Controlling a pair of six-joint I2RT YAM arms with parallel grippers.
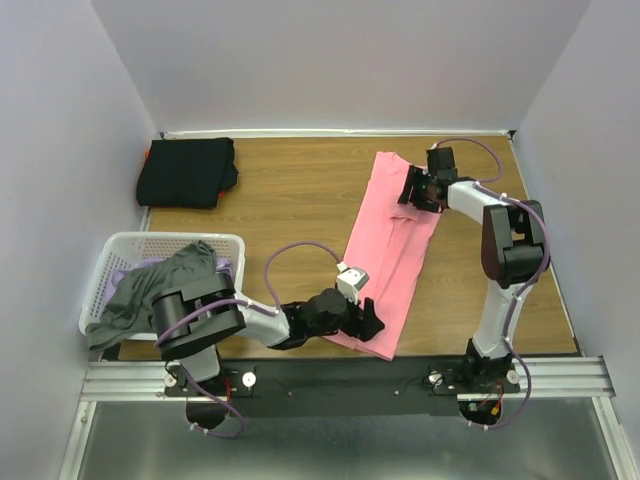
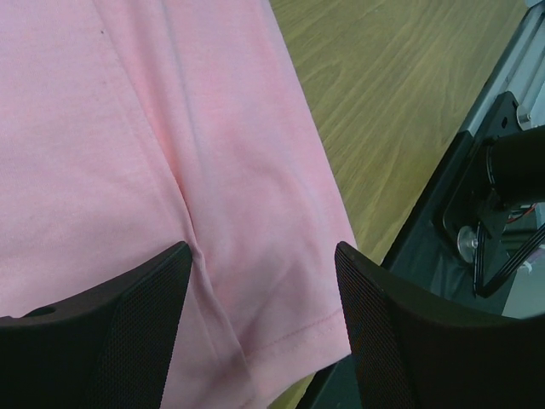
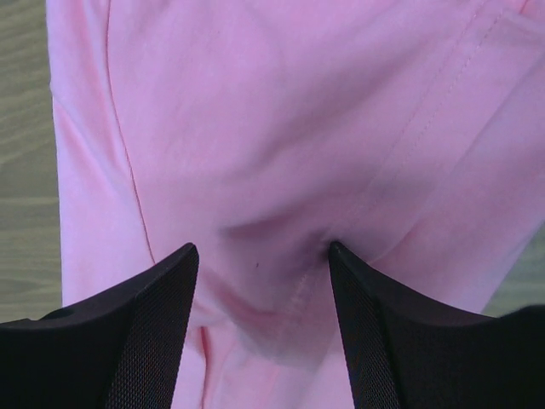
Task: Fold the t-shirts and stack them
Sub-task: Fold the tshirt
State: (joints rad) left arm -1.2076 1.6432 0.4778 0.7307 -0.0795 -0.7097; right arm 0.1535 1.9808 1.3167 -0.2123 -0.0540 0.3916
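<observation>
The bright pink t-shirt (image 1: 385, 240) lies on the table as a long narrow strip running from far to near. My left gripper (image 1: 368, 318) is open over its near end; in the left wrist view (image 2: 262, 251) the jaws straddle the pink cloth (image 2: 128, 128) just above its hem. My right gripper (image 1: 412, 190) is open at the far end; its jaws (image 3: 262, 247) press into the pink cloth (image 3: 281, 111), which bunches between them. A folded black t-shirt (image 1: 187, 172) lies at the back left. A grey t-shirt (image 1: 160, 285) hangs over the basket, with a bit of lavender cloth (image 1: 127, 270) beside it.
The white lattice laundry basket (image 1: 225, 245) stands at the table's left near edge. The wooden table (image 1: 290, 200) is walled by white panels. The black base rail (image 2: 485, 187) runs just past the shirt's near hem.
</observation>
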